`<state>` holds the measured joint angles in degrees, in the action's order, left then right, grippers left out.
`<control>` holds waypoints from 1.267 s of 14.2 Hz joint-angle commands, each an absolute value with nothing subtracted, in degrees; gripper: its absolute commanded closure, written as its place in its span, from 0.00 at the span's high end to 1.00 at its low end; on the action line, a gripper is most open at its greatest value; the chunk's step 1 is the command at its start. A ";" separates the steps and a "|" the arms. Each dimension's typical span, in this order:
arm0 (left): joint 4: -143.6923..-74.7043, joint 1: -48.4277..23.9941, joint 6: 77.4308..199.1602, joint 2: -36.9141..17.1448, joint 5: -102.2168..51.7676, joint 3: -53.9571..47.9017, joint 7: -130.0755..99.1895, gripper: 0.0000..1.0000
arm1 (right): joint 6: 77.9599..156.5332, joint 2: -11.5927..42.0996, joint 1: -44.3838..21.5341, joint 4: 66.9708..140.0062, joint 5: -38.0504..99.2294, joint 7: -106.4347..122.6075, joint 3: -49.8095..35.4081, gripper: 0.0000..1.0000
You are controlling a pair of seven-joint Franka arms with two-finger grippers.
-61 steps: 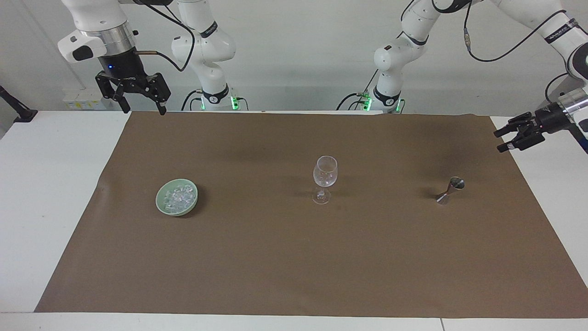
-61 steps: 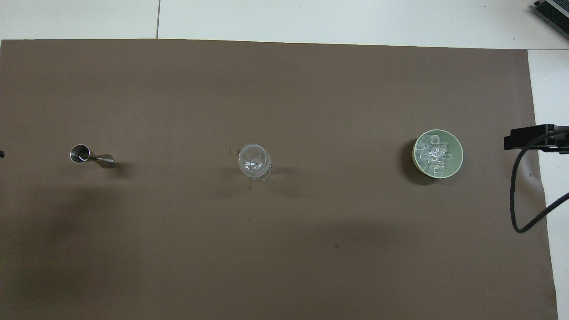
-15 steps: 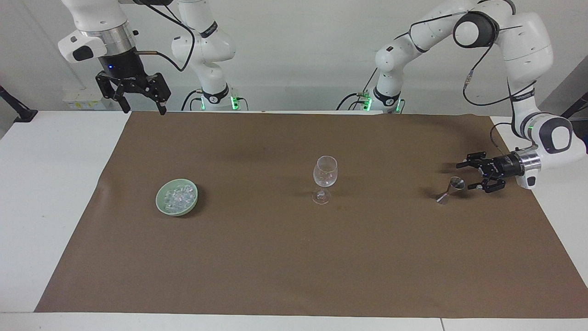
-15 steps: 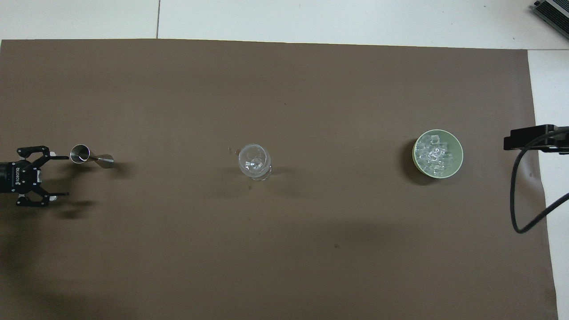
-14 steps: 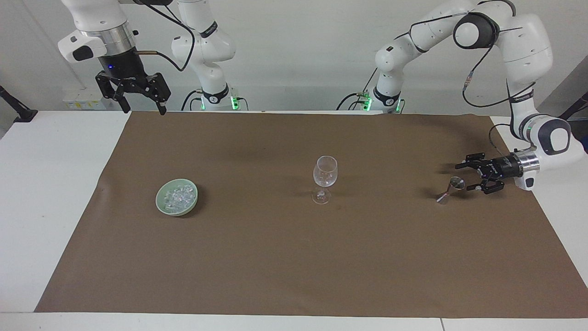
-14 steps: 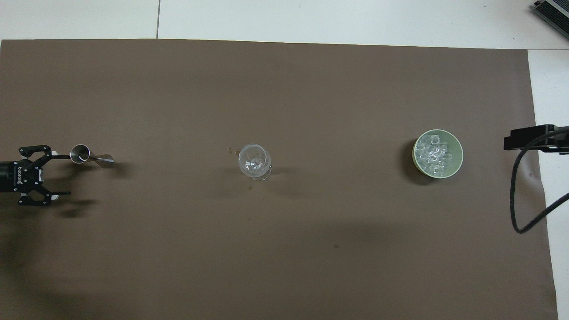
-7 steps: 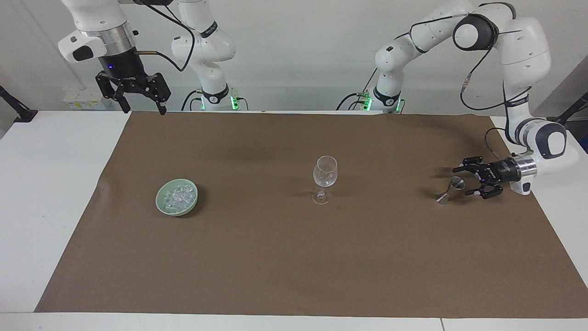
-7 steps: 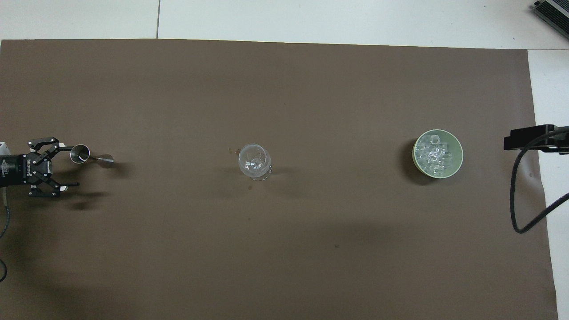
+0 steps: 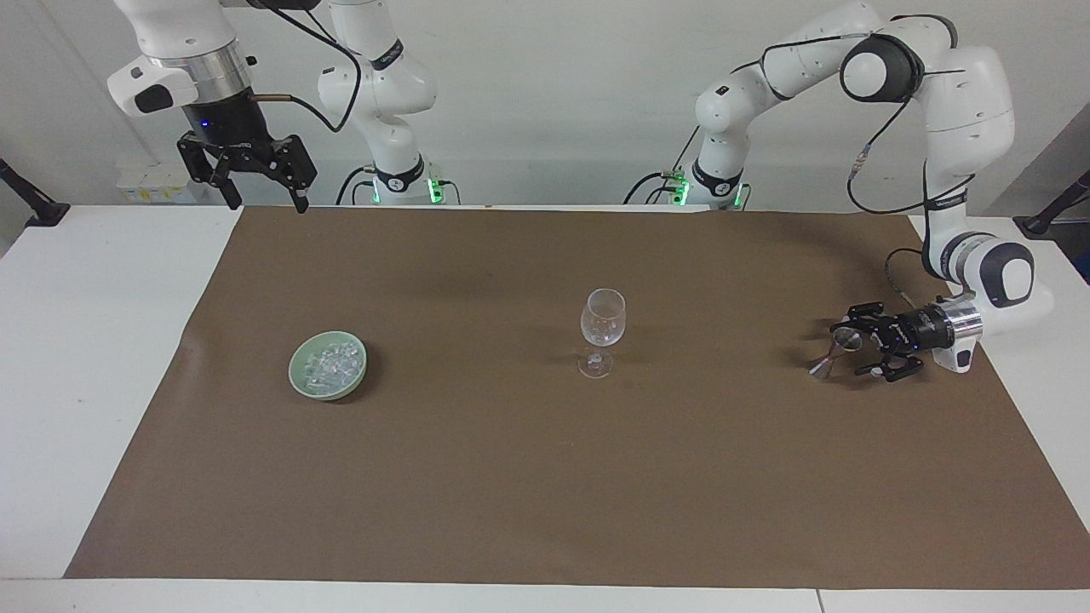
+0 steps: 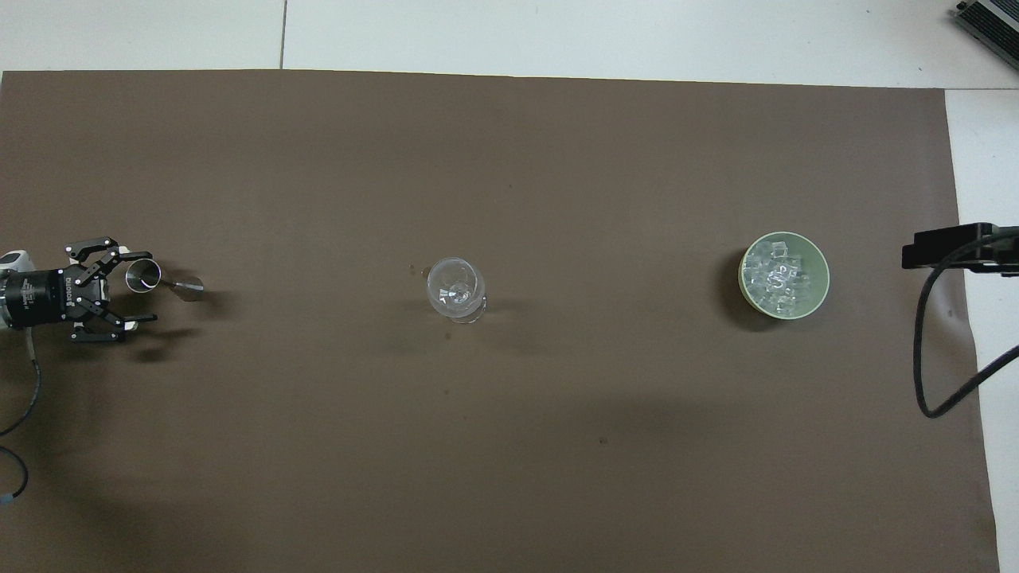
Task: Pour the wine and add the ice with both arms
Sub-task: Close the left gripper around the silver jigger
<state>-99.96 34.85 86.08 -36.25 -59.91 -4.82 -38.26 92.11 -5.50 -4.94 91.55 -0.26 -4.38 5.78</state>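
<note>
On the counter (image 9: 102, 358) as the facing view shows it, a brown mat (image 9: 545, 477) carries three things in a row: a green bowl (image 9: 328, 365) holding the ice (image 9: 334, 363), an empty wine glass (image 9: 602, 330) at the middle, and a small metal jigger (image 9: 836, 351) toward the left arm's end. The left gripper (image 9: 854, 348) lies low and sideways with its fingers spread, one on either side of the jigger's upper cup; whether they touch it cannot be told. The right gripper (image 9: 255, 201), also spread and empty, waits raised over the mat's edge at the right arm's end, well apart from the bowl. From the overhead view, the left gripper (image 10: 134, 290) brackets the jigger (image 10: 155, 278), which stands between it and the wine glass (image 10: 456, 288); the ice (image 10: 780, 274) fills the bowl (image 10: 821, 278), and of the right arm only a dark part shows at the frame's edge. Judged from this, nothing has been poured and no ice added: grasping the jigger, pouring, and moving the ice all remain.
</note>
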 commanded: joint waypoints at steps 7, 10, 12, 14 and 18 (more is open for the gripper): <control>-98.88 34.45 87.45 -38.06 -61.08 -5.36 -39.20 1.00 | 91.76 -5.80 -4.57 91.84 0.70 -3.34 5.63 1.00; -98.79 34.45 87.36 -37.97 -61.08 -5.45 -38.76 1.00 | 91.84 -5.80 -4.57 91.85 0.70 -3.25 5.63 1.00; -98.79 34.45 87.36 -37.97 -61.00 -5.89 -38.59 1.00 | 91.76 -5.80 -4.57 91.85 0.70 -3.25 5.63 1.00; -98.79 34.37 87.45 -37.97 -61.08 -5.89 -37.97 1.00 | 91.76 -5.80 -4.57 91.85 0.70 -3.25 5.63 1.00; -98.79 34.28 87.45 -38.06 -61.17 -5.98 -37.88 1.00 | 91.76 -5.80 -4.57 91.85 0.70 -3.34 5.63 1.00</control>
